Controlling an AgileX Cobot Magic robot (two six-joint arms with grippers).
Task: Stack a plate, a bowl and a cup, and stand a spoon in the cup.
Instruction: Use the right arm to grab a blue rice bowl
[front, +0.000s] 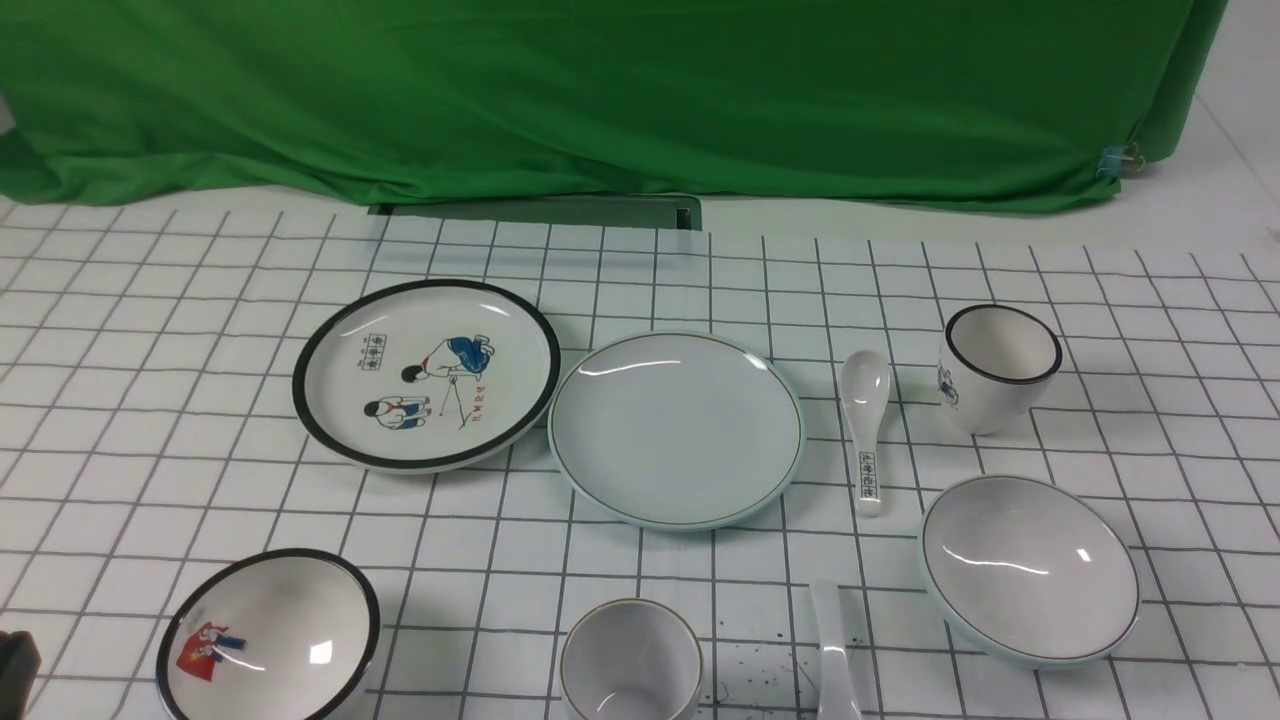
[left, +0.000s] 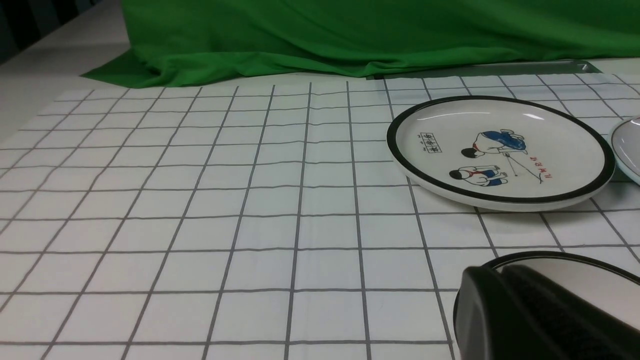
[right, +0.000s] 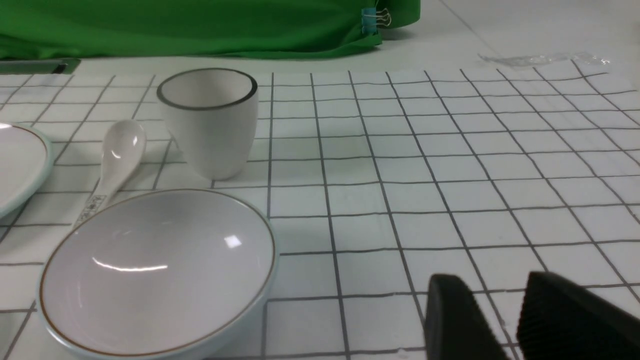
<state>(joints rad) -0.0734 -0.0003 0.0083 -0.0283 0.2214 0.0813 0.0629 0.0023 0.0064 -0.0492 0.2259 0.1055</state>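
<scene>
Since nothing is stacked yet, the right gripper (right: 492, 292), fingers slightly apart and empty, should pinch the rim of the bowl (front: 1030, 568), lying at four o'clock from the plate (front: 676, 430), then lift level. The left gripper (left: 530, 312) is shut and empty.

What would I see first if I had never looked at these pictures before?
Most likely the big green cloth draped along the back of the checked tablecloth. Next comes the black-rimmed plate with cartoon figures at the back left, close beside the plain plate in the middle. At the near left, a black-rimmed bowl shows a small red and blue figure inside.
</scene>
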